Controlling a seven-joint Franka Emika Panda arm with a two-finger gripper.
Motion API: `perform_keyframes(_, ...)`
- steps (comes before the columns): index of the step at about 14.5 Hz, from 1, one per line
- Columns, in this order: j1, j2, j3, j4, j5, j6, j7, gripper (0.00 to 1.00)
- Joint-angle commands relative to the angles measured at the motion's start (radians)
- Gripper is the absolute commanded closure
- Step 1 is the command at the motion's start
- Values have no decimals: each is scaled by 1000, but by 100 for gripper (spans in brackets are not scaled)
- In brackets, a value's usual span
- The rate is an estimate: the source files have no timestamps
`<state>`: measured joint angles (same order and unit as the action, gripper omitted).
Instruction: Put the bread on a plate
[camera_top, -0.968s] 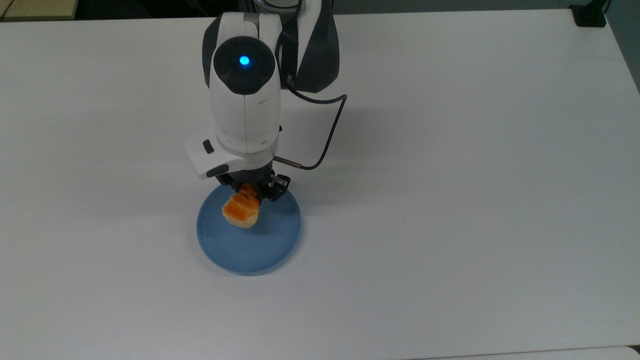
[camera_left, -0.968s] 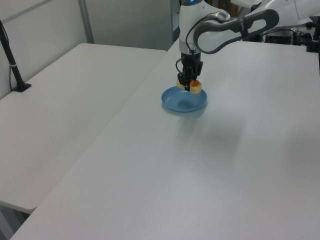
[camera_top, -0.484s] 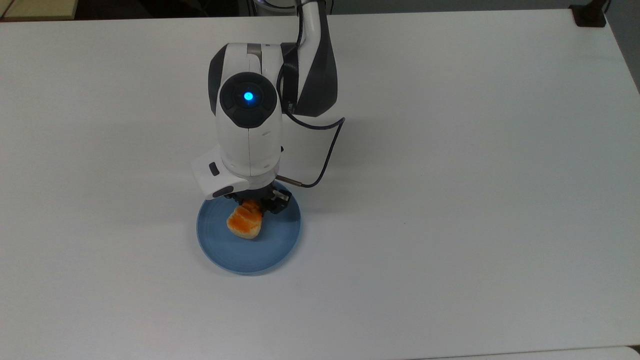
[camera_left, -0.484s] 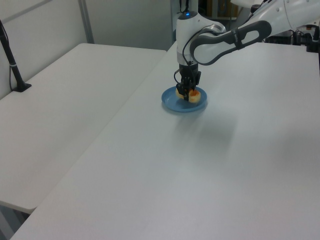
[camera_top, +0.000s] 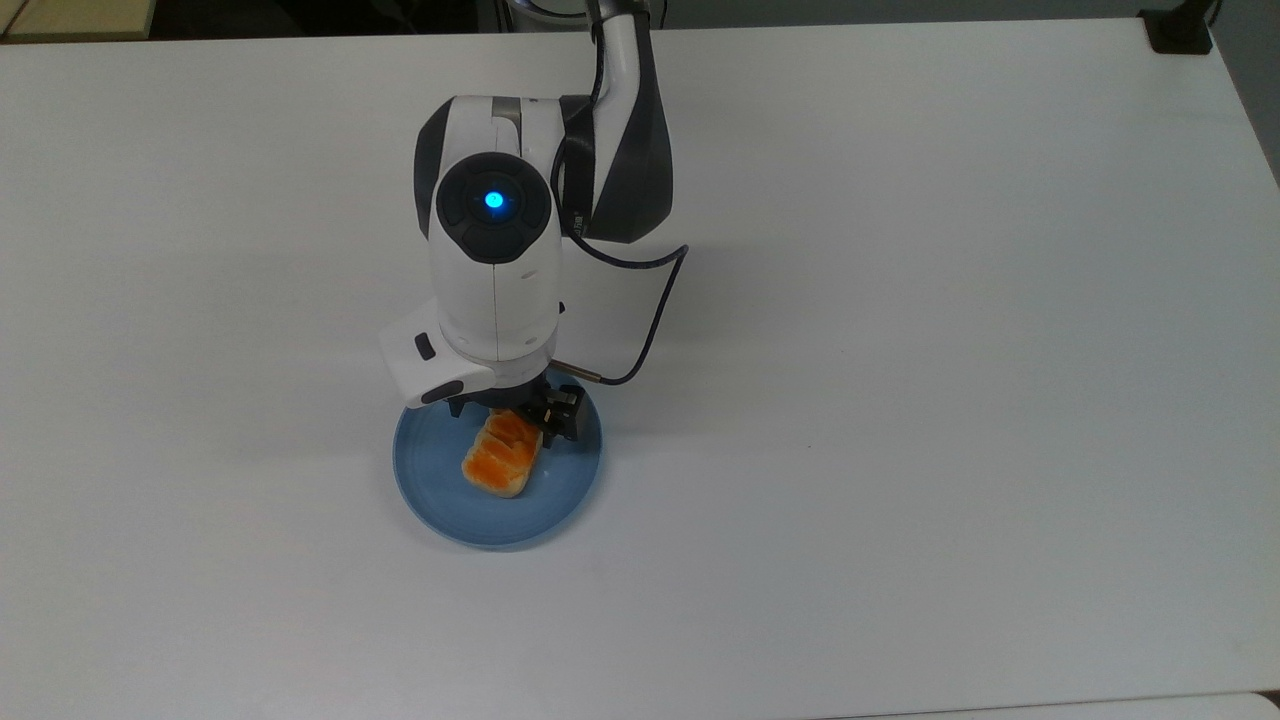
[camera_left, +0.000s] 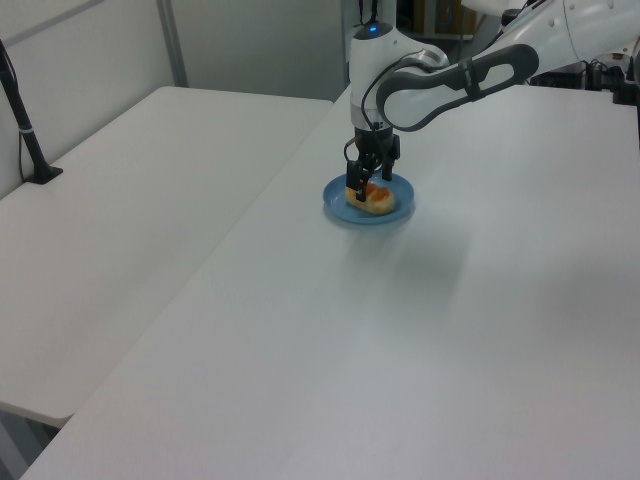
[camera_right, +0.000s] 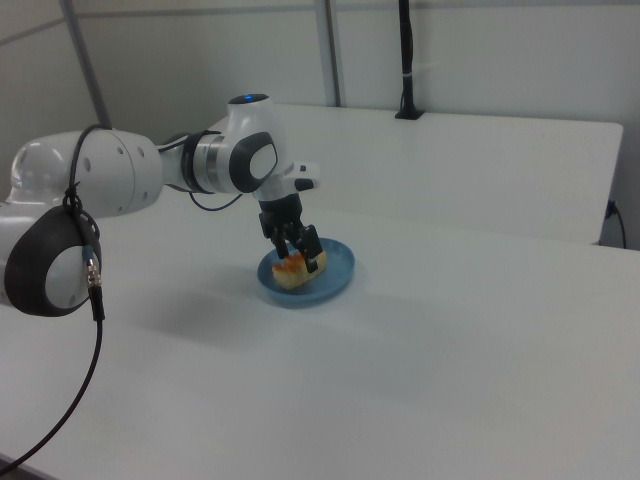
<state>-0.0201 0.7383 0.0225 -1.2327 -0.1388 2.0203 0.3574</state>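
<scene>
- White and bare, the wide flat bench (camera_top: 900, 400) carries the whole scene; in the left view a second pale table (camera_left: 120, 200) lies along the left view's left, with a black post (camera_left: 20, 120) standing on its far edge.
- Near the top view's lower left of centre sits the round, shallow, plain blue plastic plate (camera_top: 440, 500), flat on the bench.
- On it lies the small elongated bread loaf with glossy orange-brown segmented top and pale cream sides (camera_top: 503, 460), resting in the plate's middle part, its far end under the robot's wrist.
- Straddling that far end is the black two-finger gripper (camera_top: 520, 410); its fingers stand apart on either side of the loaf, seemingly spread rather than pinching.
- Judging by its looks, the loaf is light and probably soft or squashable, with a slick glaze on top; the pale sides across its short width offer the surest hold, taken gently.
- A thin black cable (camera_top: 650, 320) loops off the wrist toward the top view's right, well above the plate.
- Nothing stands between loaf and plate.
</scene>
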Motion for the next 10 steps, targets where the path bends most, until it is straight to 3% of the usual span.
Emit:
perform_keyframes(1, 8, -22, -15, 4, 2, 3, 6, 0)
perform_keyframes(3, 6, -132, -15, -42, 5, -15, 0, 0)
perform_keyframes(4, 5, -230, -15, -63, 13, -85, -11, 0)
perform_keyframes(7, 0, -383, -13, -68, 24, -329, -132, 0)
perform_keyframes(10, 0, -543, -15, -128, 48, -437, -216, 0)
